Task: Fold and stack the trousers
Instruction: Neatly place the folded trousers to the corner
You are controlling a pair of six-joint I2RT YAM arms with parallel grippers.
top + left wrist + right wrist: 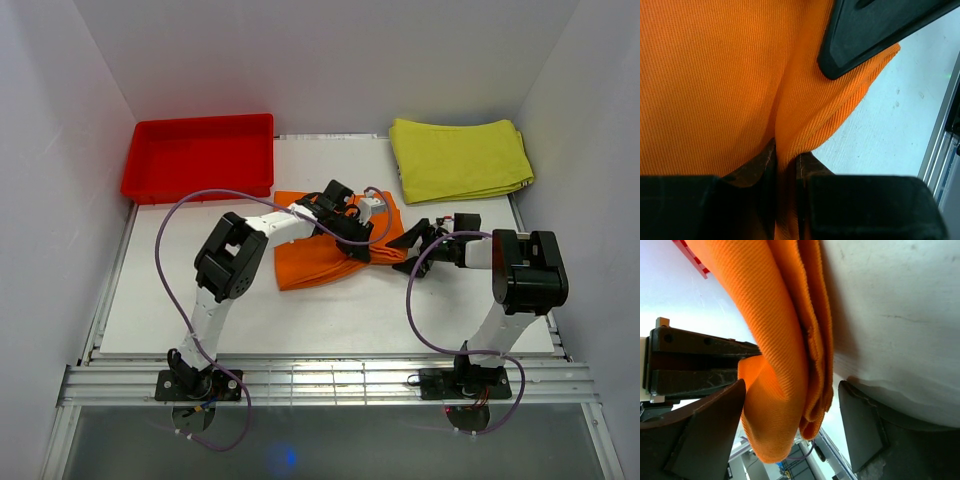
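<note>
The orange trousers lie folded in the middle of the white table. My left gripper is at their right end, shut on a raised fold of the orange fabric, which is pinched between its fingers. My right gripper is open just right of it. In the right wrist view its jaws stand wide on either side of the hanging folded edge of the trousers, with a clear gap only on the right side. The left gripper's body shows behind the fabric there.
A red plastic tray stands at the back left. A folded yellow-green cloth lies at the back right. White walls close in on both sides. A metal rail runs along the table's near edge.
</note>
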